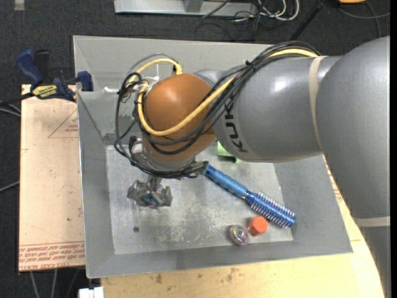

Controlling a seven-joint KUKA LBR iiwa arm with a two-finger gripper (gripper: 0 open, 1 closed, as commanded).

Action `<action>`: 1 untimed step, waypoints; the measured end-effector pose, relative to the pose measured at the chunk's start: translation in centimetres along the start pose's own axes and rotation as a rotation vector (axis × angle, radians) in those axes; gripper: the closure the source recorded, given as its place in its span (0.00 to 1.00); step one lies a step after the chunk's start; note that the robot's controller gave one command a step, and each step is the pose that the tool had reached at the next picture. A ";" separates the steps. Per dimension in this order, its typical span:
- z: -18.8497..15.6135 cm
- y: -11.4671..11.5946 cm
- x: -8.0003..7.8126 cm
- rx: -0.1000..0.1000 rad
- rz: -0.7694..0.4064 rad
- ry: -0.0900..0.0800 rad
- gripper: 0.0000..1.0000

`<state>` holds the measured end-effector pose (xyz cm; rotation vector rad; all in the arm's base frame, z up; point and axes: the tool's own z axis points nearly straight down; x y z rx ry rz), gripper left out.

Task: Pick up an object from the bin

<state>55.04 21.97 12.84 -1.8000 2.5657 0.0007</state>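
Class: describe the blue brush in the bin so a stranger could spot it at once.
Start at the grey metal bin and look at its floor's right half. The blue brush lies slanting there. It is long and thin, unlike the small orange piece and shiny ball below its bristles.

Bare bin floor (186,225) left of blue brush (248,196)

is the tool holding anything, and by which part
Cannot be told: the tool sits low over the left of the bin floor, apart from the blue brush.
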 end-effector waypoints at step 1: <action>-1.5 0.0 -0.1 -0.002 0.003 0.002 1.00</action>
